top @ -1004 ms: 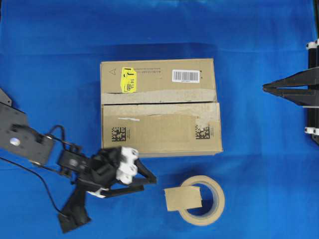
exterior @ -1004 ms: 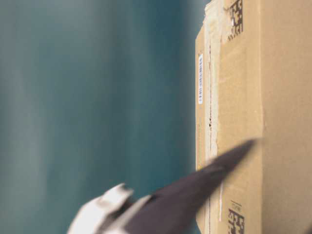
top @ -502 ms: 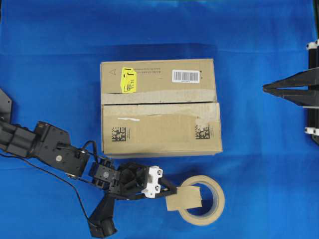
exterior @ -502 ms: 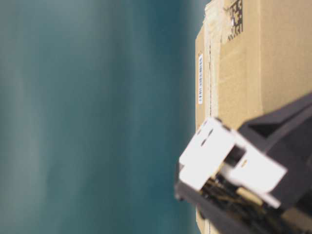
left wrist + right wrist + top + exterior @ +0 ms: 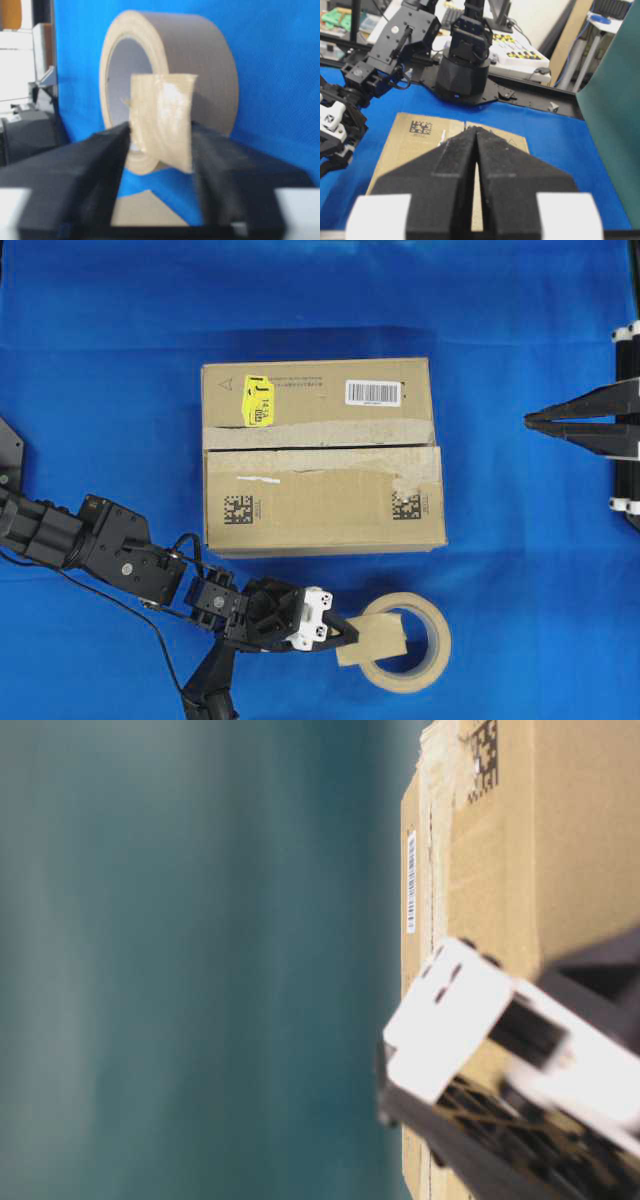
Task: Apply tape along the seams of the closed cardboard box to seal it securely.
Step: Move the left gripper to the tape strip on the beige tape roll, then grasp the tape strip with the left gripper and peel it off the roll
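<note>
The cardboard box [image 5: 320, 502] sits mid-table with its flaps down; its seam [image 5: 320, 447] runs across the top between pale worn strips. The tape [image 5: 378, 638] is a small tan piece lying over the left side of the tape roll [image 5: 432, 645], in front of the box. My left gripper [image 5: 350, 634] has reached the tape's left edge. In the left wrist view the tape [image 5: 162, 125] fills the gap of that gripper [image 5: 160, 131], a finger at each edge, still well apart. My right gripper [image 5: 528, 419] hovers shut and empty to the right of the box.
Blue cloth [image 5: 520, 570] covers the whole table. In the right wrist view the other arm's base [image 5: 465, 70] and a black rail stand beyond the box [image 5: 410, 145]. In the table-level view the left wrist's white and black body [image 5: 450, 1030] blocks much of the box's side.
My left arm swung right from the front-left cloth to the roll, and its jaws narrowed around the tape piece, which has shifted slightly. The right arm stayed still.
</note>
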`<state>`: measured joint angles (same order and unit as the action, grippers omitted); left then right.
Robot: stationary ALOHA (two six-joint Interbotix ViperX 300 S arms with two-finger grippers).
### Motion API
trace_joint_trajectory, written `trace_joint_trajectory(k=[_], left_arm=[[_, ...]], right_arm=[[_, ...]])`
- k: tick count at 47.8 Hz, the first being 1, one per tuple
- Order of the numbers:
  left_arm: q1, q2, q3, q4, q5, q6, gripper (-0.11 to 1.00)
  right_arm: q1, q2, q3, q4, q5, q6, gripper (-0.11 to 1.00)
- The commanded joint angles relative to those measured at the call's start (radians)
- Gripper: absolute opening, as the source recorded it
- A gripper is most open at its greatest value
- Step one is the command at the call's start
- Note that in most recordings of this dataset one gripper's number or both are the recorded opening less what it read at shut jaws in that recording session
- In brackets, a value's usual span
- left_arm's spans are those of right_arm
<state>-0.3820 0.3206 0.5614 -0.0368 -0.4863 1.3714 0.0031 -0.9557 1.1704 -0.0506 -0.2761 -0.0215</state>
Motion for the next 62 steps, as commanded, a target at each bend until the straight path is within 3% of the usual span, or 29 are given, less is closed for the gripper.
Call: trace_joint_trajectory(k=[1, 5, 8, 18, 32, 44, 53, 62], left_arm=[[-0.002, -0.017, -0.012, -0.009, -0.003, -0.008, 0.34], [-0.003, -0.020, -0.012, -0.009, -0.002, -0.017, 0.11], [-0.002, -0.021, -0.015, -0.009, 0.005, -0.023, 0.01], [0.012, -0.069, 0.000, -0.009, 0.014, -0.026, 0.00], [0.064, -0.275, 0.067, -0.008, 0.012, -0.003, 0.00], [0.179, -0.417, 0.121, 0.000, 0.008, 0.006, 0.00], [0.262, -0.423, 0.124, 0.008, 0.015, 0.015, 0.00], [0.313, -0.425, 0.121, 0.011, 0.052, 0.077, 0.00]], right_arm=[[0.003, 0.008, -0.021, -0.002, -0.002, 0.002, 0.00], [0.003, 0.008, -0.021, -0.002, 0.002, 0.002, 0.00], [0.003, 0.009, -0.020, -0.002, 0.003, 0.002, 0.00], [0.003, 0.011, -0.020, -0.002, 0.002, 0.003, 0.00], [0.003, 0.018, -0.018, -0.002, 0.005, 0.020, 0.00], [0.003, 0.043, -0.015, -0.002, 0.005, 0.020, 0.00], [0.003, 0.057, -0.015, -0.002, 0.003, 0.020, 0.00], [0.003, 0.060, -0.015, -0.002, 0.002, 0.020, 0.00]])
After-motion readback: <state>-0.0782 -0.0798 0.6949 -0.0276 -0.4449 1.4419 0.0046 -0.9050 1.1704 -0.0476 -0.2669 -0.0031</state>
